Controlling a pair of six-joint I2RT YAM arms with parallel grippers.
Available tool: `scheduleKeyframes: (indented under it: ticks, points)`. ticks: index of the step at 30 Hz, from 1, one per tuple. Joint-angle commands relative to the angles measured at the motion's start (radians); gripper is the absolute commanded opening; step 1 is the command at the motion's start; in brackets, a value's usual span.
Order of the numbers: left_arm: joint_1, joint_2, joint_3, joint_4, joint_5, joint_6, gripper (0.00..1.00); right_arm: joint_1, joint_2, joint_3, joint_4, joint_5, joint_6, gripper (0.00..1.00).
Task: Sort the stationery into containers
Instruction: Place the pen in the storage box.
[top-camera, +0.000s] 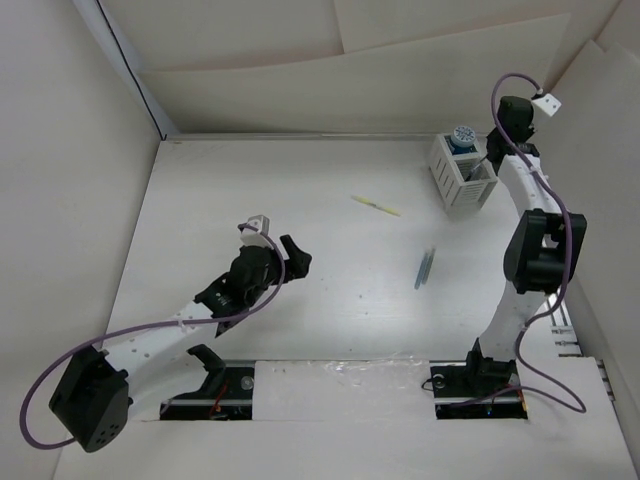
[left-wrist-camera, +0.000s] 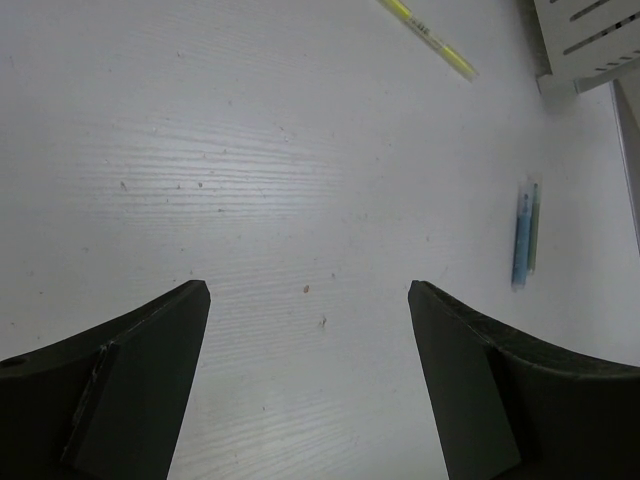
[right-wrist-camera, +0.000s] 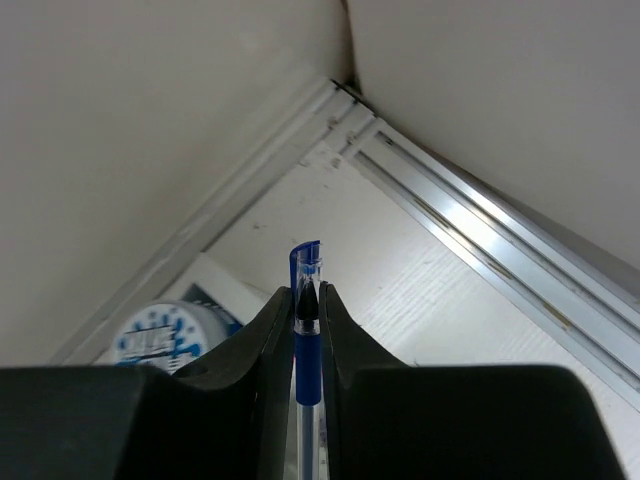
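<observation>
two arms work over the white table (top-camera: 300, 330). the left gripper (left-wrist-camera: 310, 290) is spread wide, holding nothing. the right gripper (right-wrist-camera: 307, 295) is pinched on the dark blue pen (right-wrist-camera: 306, 262) by the slatted box (top-camera: 463, 180), whose far compartment holds a patterned roll (top-camera: 462, 137). the yellow stick (top-camera: 375, 205) and the light-blue stick (top-camera: 424, 268) lie mid-table, apart.

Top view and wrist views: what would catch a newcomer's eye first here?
The right gripper, shut on a blue pen, is at the white box at the far right, where a patterned roll sits in one compartment. The left gripper hangs open over the table; a yellow stick and a light-blue stick lie loose mid-table.
</observation>
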Motion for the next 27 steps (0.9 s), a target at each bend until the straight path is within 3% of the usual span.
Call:
scheduleKeyframes:
  ticks: [1, 12, 16, 19, 24, 27]
  points:
    - [0.001, 0.033, 0.001, 0.078, 0.011, 0.015, 0.78, 0.011, 0.023, 0.05, 0.059, 0.112, -0.031, 0.03]
    - [0.001, 0.099, 0.021, 0.111, 0.021, 0.024, 0.78, 0.11, 0.069, -0.009, 0.142, 0.279, -0.138, 0.06]
    - [0.001, 0.099, 0.03, 0.111, 0.021, 0.024, 0.78, 0.132, 0.01, -0.106, 0.156, 0.27, -0.117, 0.26]
    - [0.001, 0.099, 0.02, 0.111, 0.031, 0.024, 0.78, 0.132, -0.059, -0.17, 0.156, 0.25, -0.095, 0.53]
    - [0.001, 0.052, 0.011, 0.111, 0.031, 0.024, 0.78, 0.169, -0.166, -0.235, 0.156, 0.25, -0.095, 0.55]
    - [0.001, 0.022, 0.011, 0.101, 0.021, 0.024, 0.78, 0.248, -0.23, -0.235, 0.156, 0.163, -0.193, 0.55]
